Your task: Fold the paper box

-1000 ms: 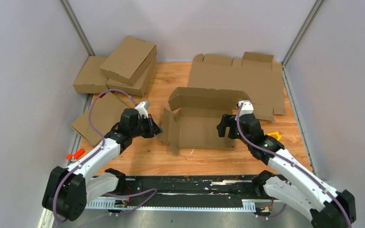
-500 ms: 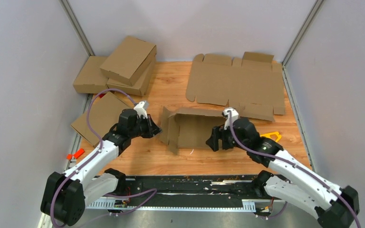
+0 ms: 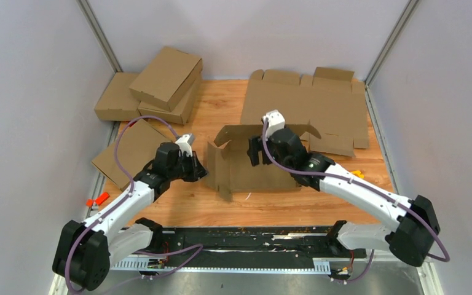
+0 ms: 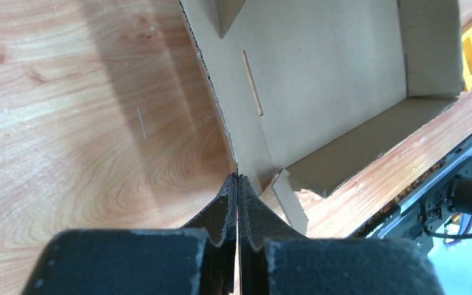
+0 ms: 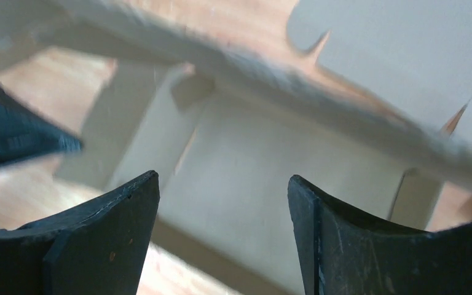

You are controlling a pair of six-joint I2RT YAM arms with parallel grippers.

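On the light wooden table, the half-folded brown corrugated paper box lies at centre, walls raised. The right gripper, jaws spread and empty, hovers near its 12 o'clock flap. The left gripper, fingers pressed together, touches its 9 o'clock wall.

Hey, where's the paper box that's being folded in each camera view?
Top external: the paper box lies mid-table, between the two arms.
Left wrist: the paper box fills the upper right, with the left gripper shut on its wall edge.
Right wrist: the paper box, blurred, fills the middle beyond the open right gripper.
Shared landmark: the wooden tabletop.
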